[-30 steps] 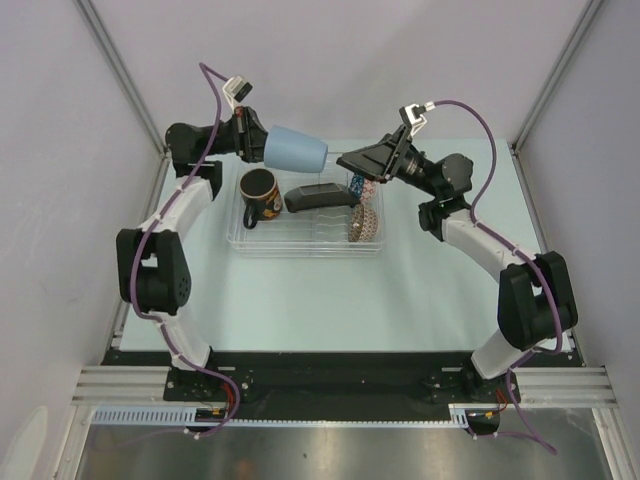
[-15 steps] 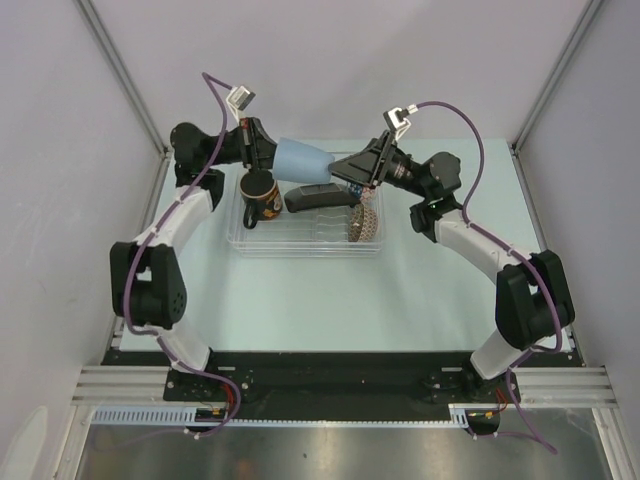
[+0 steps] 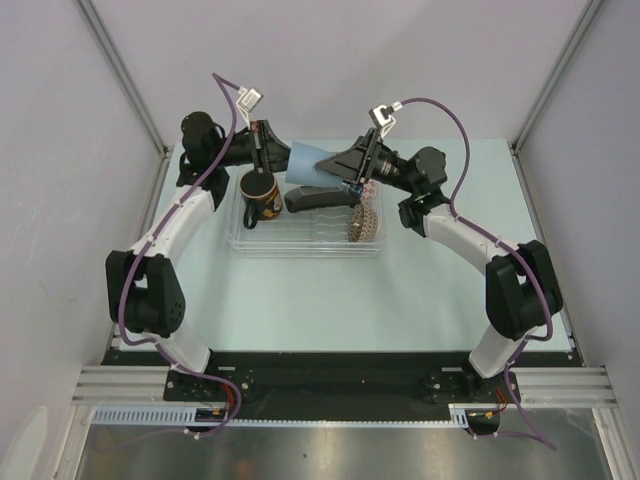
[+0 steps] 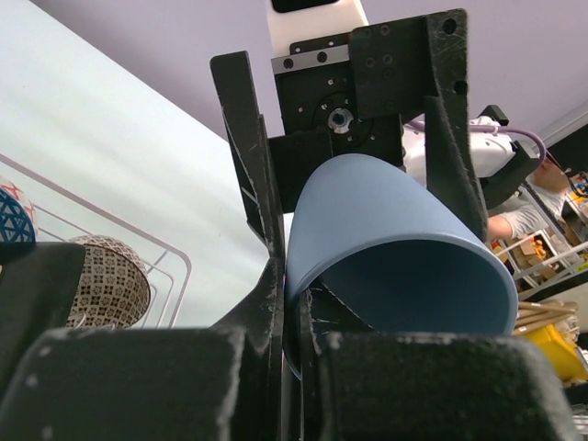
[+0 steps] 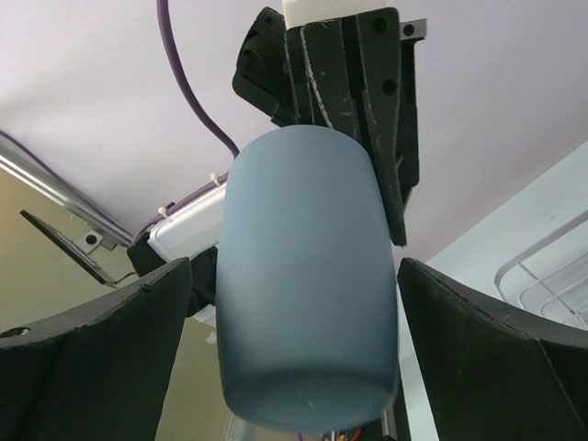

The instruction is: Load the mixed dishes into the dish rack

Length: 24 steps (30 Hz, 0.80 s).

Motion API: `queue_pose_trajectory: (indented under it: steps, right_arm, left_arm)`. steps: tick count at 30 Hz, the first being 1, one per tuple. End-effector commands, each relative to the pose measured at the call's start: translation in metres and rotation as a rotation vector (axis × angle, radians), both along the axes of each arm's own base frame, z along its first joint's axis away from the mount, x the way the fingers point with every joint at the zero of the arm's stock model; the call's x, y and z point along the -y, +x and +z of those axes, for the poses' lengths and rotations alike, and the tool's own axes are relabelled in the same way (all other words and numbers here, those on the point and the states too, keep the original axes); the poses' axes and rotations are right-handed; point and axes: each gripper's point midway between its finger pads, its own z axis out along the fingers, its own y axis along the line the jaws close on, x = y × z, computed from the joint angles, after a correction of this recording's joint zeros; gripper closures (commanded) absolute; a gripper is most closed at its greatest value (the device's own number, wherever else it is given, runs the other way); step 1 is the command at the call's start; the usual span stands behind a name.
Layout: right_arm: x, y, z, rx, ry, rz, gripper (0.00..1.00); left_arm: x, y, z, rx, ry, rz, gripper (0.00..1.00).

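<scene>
Both arms have closed in. Above the clear ribbed plastic dish rack (image 3: 240,240) at mid-frame, the left gripper (image 4: 292,367) clenches the rim of the small light-blue cup (image 3: 308,163), and the right gripper (image 3: 338,170) stands released around it. Looks like a handover: right must clamp before left lets go.

Pale green table (image 3: 300,300), lavender walls (image 3: 330,60), aluminium rail (image 3: 120,383) at near edge, steel surface (image 3: 340,450) below

The light-blue cup (image 5: 308,276) is smooth and matt, the dish rack (image 3: 300,243) clear glossy plastic, the mug (image 3: 261,196) perhaps glazed ceramic.
</scene>
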Motion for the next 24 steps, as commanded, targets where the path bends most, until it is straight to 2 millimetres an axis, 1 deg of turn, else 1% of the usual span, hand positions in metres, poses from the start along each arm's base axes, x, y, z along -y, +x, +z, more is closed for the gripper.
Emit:
queue_pose_trajectory:
  steps: [1, 2, 3, 5, 6, 8, 9, 11, 12, 13, 14, 15, 16, 17, 18, 19, 20, 21, 22, 23, 24]
  right_arm:
    - [-0.006, -0.007, 0.027, 0.101, 0.03, -0.002, 0.0]
    - [-0.007, -0.008, 0.027, 0.1, 0.026, 0.0, 0.01]
    - [-0.007, -0.007, 0.026, 0.1, 0.026, 0.0, 0.09]
    - [-0.006, -0.007, 0.026, 0.1, 0.029, 0.004, 0.19]
    - [-0.006, -0.007, 0.026, 0.095, 0.028, 0.008, 0.34]
    - [-0.006, -0.005, 0.024, 0.084, 0.019, 0.009, 0.52]
    - [-0.006, -0.004, 0.022, 0.079, 0.012, 0.009, 0.66]
    - [-0.004, 0.0, 0.019, 0.063, -0.003, -0.005, 0.82]
    - [-0.003, 0.001, 0.019, 0.062, -0.006, -0.011, 0.91]
    - [0.001, 0.003, 0.021, 0.072, -0.009, -0.027, 0.96]
    - [0.004, 0.005, 0.021, 0.068, -0.017, -0.039, 1.0]
    - [0.008, 0.008, 0.022, 0.069, -0.024, -0.053, 1.0]
    - [0.016, 0.015, 0.022, 0.089, -0.038, -0.086, 1.0]
    - [0.022, 0.016, 0.023, 0.081, -0.059, -0.102, 1.0]
    - [0.027, 0.019, 0.025, 0.091, -0.077, -0.123, 1.0]
    - [0.032, 0.023, 0.022, 0.131, -0.111, -0.151, 1.0]
    - [0.042, 0.026, 0.016, 0.104, -0.167, -0.176, 1.0]
    - [0.047, 0.029, 0.02, 0.119, -0.2, -0.201, 1.0]
    - [0.052, 0.034, -0.001, 0.114, -0.302, -0.228, 1.0]
    - [0.06, 0.039, -0.004, 0.118, -0.348, -0.271, 1.0]
    - [0.064, 0.043, -0.008, 0.123, -0.399, -0.299, 1.0]
  left_arm:
    - [0.005, 0.006, 0.005, 0.062, -0.004, 0.01, 1.0]
    - [0.004, 0.006, 0.005, 0.065, -0.004, 0.012, 1.0]
    - [0.005, 0.006, 0.005, 0.065, -0.004, 0.011, 1.0]
    - [0.004, 0.007, 0.003, 0.066, -0.002, 0.014, 1.0]
    - [0.005, 0.007, 0.002, 0.062, 0.0, 0.013, 1.0]
    - [0.004, 0.009, 0.0, 0.062, 0.001, 0.016, 1.0]
    - [0.005, 0.008, 0.0, 0.062, 0.002, 0.013, 1.0]
    - [0.005, 0.009, -0.001, 0.063, 0.004, 0.014, 1.0]
    - [0.004, 0.01, -0.002, 0.049, 0.011, 0.017, 1.0]
    - [0.003, 0.012, -0.005, 0.058, 0.02, 0.02, 0.98]
    - [0.001, 0.013, -0.007, 0.06, 0.029, 0.024, 0.92]
    - [0.0, 0.015, -0.012, 0.06, 0.059, 0.03, 0.75]
    - [-0.006, 0.019, -0.016, 0.056, 0.079, 0.049, 0.7]
    - [-0.01, 0.022, -0.018, 0.055, 0.1, 0.08, 0.65]
    - [-0.016, 0.02, -0.028, 0.046, 0.138, 0.09, 0.57]
    - [-0.026, 0.024, -0.031, 0.048, 0.155, 0.123, 0.53]
    - [-0.033, 0.022, -0.028, 0.064, 0.171, 0.152, 0.48]
    - [-0.048, 0.024, -0.036, 0.056, 0.194, 0.187, 0.44]
    - [-0.056, 0.025, -0.037, 0.06, 0.201, 0.215, 0.43]
    - [-0.064, 0.027, -0.039, 0.066, 0.209, 0.249, 0.42]
    - [-0.075, 0.022, -0.039, 0.084, 0.216, 0.284, 0.41]
